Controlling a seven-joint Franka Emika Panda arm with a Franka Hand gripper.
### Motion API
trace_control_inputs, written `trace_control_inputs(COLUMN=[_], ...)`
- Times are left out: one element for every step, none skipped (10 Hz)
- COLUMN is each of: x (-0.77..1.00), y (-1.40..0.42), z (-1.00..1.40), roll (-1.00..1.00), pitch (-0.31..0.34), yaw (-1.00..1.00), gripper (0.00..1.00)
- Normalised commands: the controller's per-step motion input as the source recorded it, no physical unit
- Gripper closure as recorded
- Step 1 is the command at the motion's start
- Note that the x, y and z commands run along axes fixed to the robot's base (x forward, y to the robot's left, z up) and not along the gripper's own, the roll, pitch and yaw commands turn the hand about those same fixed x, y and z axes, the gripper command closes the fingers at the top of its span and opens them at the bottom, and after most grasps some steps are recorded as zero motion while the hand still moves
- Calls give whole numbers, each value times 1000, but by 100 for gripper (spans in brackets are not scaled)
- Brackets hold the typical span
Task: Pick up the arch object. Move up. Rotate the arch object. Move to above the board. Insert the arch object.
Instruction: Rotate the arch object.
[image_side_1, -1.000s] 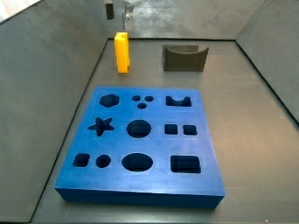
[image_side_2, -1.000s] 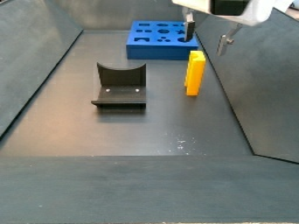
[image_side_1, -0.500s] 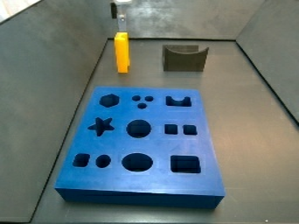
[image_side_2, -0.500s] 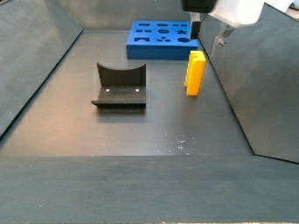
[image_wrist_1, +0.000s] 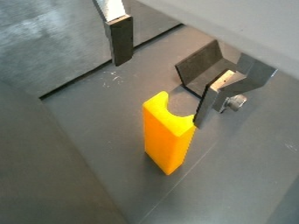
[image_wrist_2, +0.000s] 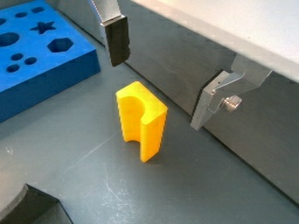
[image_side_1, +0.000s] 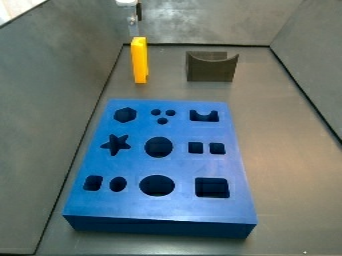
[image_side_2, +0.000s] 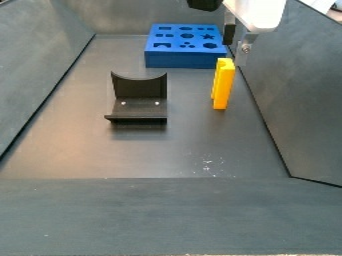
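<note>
Hand (image_wrist_2: 163, 66) hangs spread above the arch object (image_wrist_2: 142, 120), gripping nothing. Arch object stands upright on the worktop (image_side_2: 160, 160), just beside the board (image_side_2: 185, 47). Judged rigid, light and smooth-sided; grip across its narrow flat faces, mid-height.

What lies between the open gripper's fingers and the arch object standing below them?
Nothing: both wrist views show the gripper open above the upright arch object.
</note>
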Motion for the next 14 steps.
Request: trace_control_inputs(x=[0,3,17,21,22,22,23,23,25,27,27,31,35,0], y=[0,0,-2,-6,-8,-8,-7,-7,-8,-8,-8,-6,-5,0], z=[-1000,-1000,-1000,-1000,-966,-868,-770,-672,-550,-463,-409,-304,-230,0], roll=[0,0,-3,-9,-18,-25,-32,-39,-48,-55,-59,-66,-71,0], pitch=[0,-3,-27,-36,-44,-48,-51,-52,-52,-51,-48,-46,-45,0], yaw=[0,29,33,32,25,23,21,20,20,21,22,22,23,0], gripper=[0,0,0,0,0,0,0,0,0,0,0,0,0,100])
